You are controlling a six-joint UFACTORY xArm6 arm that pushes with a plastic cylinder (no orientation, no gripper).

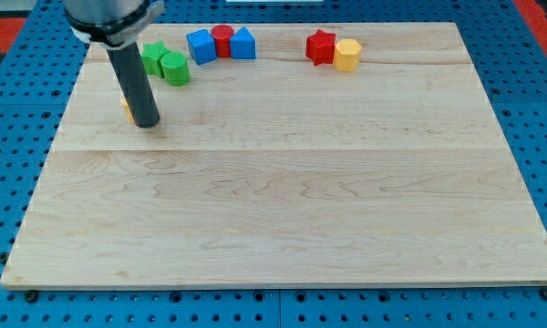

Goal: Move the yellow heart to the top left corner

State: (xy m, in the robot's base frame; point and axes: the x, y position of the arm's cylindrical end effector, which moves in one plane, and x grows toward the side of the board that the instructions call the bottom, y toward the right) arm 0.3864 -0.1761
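Camera view: my tip (148,122) sits bare, holding nothing, touching the yellow heart (127,111), which peeks out just left of it; top left corner lies up-left.

Yellow block (127,110): almost wholly hidden behind the dark rod (135,84); only a thin yellow sliver shows at the rod's left edge, so its shape cannot be told.
My tip (148,123): rests on the board, touching or just beside that sliver; which one cannot be told.
Arm: cut off by the view's top edge, above the rod.
Green blocks (165,64): just right of the rod; the left one is partly covered by it, plainly a star.
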